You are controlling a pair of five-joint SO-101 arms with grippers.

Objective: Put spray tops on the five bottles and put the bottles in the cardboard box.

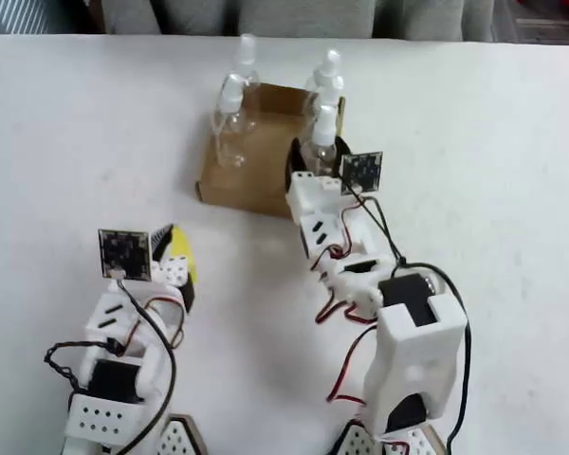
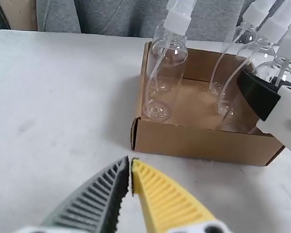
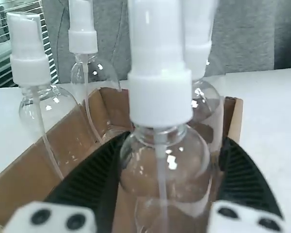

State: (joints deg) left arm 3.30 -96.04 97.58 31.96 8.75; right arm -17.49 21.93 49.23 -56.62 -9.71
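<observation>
A cardboard box sits at the table's middle back, with several clear bottles with white spray tops standing in it. My right gripper is at the box's near right corner, its black jaws shut on a capped spray bottle held upright over that corner. Other capped bottles stand behind it in the box. My left gripper is shut with nothing in it, low over the table short of the box's front left side, its grey and yellow fingers pressed together.
The white table stretches bare on both sides of the box. The right arm's body and wires lie in front of the box. A grey fabric edge runs behind the table.
</observation>
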